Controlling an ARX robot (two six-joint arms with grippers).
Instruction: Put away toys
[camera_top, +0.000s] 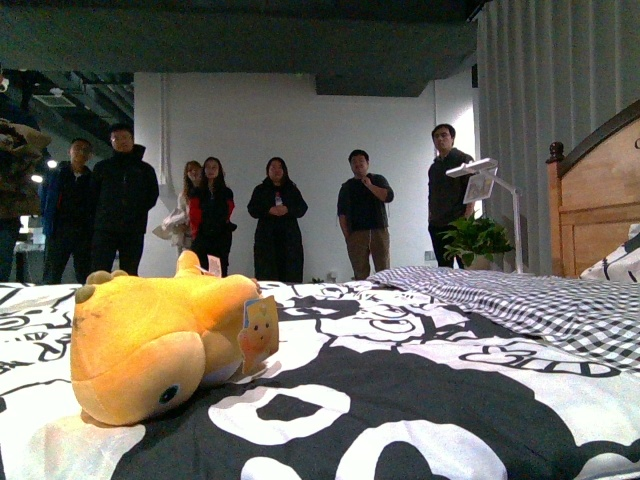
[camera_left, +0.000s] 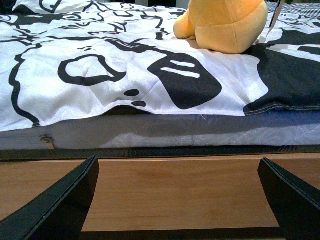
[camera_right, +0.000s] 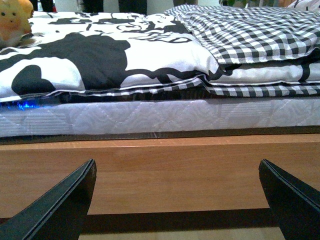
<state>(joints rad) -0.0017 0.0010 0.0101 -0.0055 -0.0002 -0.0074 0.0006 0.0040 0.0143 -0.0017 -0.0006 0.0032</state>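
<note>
Lying plush toy (camera_top: 150, 345): on its side on the black-and-white duvet (camera_top: 400, 400), left part of the bed.
Left gripper (camera_left: 178, 160): held level, low before the wooden bed frame (camera_left: 175, 192), fingers spread wide, empty.
Right gripper (camera_right: 177, 161): same level pose, spread, empty, below the checked blanket (camera_right: 240, 30).

Plush toy (camera_top: 150, 345): soft yellow-orange pile cloth, matt, slightly fuzzy; card tag (camera_top: 260, 330), smooth. Duvet cover (camera_top: 400, 400): smooth printed cloth, faint sheen. Checked blanket (camera_top: 540, 310): woven cloth, matt. Mattress (camera_right: 150, 117): quilted white fabric. Bed frame (camera_right: 160, 170): smooth wood, satin finish.
</note>
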